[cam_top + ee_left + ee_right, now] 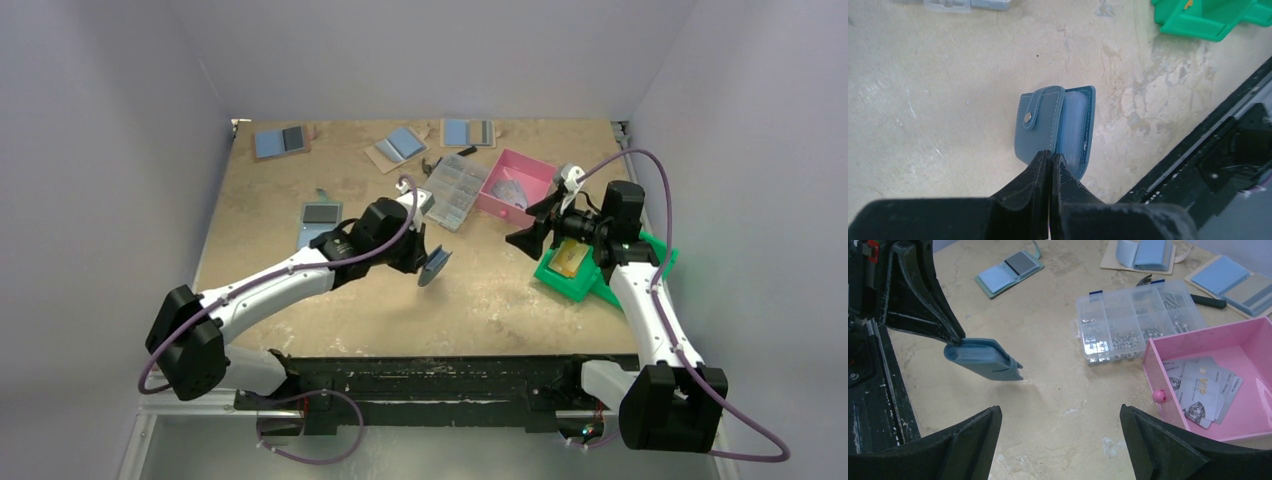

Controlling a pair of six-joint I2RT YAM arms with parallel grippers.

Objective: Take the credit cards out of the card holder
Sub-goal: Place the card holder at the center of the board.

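Left hand (1049, 157) clenched on card holder (1040, 132) — snap strap (1031, 111) visible only from its wrist, right hand (1060, 410) released

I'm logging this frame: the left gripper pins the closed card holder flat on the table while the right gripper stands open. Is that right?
Not quite. The card holder is not flat on the table. The left gripper holds it closed in the air above the table, and the right wrist view shows the gap and shadow beneath it. The right gripper does stand open.
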